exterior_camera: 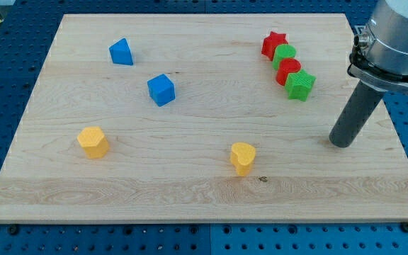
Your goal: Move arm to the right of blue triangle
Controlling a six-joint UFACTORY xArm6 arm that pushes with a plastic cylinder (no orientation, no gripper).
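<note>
The blue triangle (121, 52) lies near the view's top left of the wooden board (204, 191). A blue cube (161, 90) lies a little below and right of it. My tip (340, 144) rests on the board at the view's right, far to the right of and lower than the blue triangle, touching no block. The dark rod rises from it up to the grey arm at the top right corner.
A red star (274, 44), a green block (285, 55), a red block (288, 71) and a green star (300, 86) form a touching chain at the top right. A yellow hexagon block (93, 142) sits lower left; a yellow heart (243, 157) sits lower middle.
</note>
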